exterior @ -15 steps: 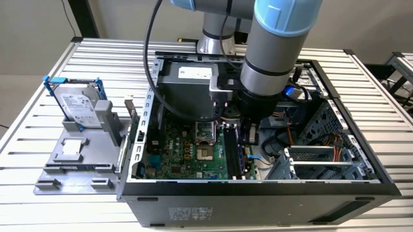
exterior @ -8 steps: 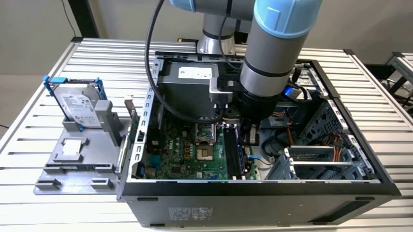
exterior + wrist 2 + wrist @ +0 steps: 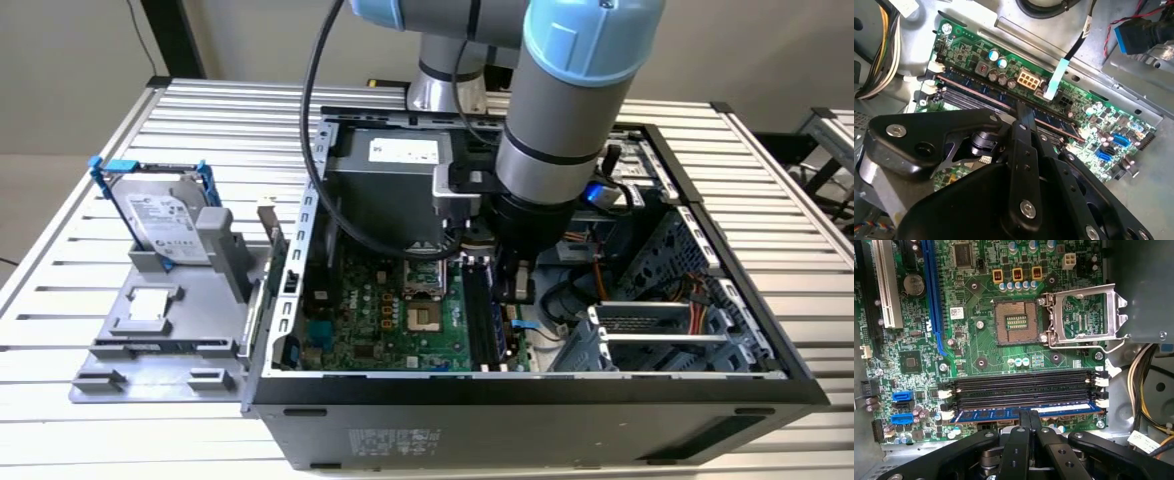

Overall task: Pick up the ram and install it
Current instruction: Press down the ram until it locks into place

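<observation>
The counter (image 3: pixel 120 420), a slatted metal top, carried an open computer case (image 3: pixel 534 400) with its side panel off. Beside the case, toward the exterior view's left, sat a grey fixture (image 3: pixel 160 340) holding a hard drive (image 3: pixel 163 222) upright in a blue frame. The robot arm (image 3: pixel 567 110) reached down from above into the case, over the memory slots near the case's middle.

Inside the case lay the green motherboard (image 3: pixel 979 335), with its open processor socket (image 3: pixel 1016 322) and the raised metal socket latch (image 3: pixel 1086 315) next to it. Below the socket in the first wrist view ran a bank of long black memory slots (image 3: pixel 1021 385) with white end clips.

The ram (image 3: pixel 1004 415) lay along the slot farthest from the socket, a thin blue stick spanning nearly the whole slot between the end clips; whether it was fully seated could not be told. In the second wrist view it showed as a narrow blue strip (image 3: pixel 974 89) running beside the slots.

The gripper (image 3: pixel 1029 416) stood directly over the ram at about its middle, its two black fingers (image 3: pixel 1023 437) drawn close together with only a thin gap, their tips at the stick's upper edge and apparently pinching it.
</observation>
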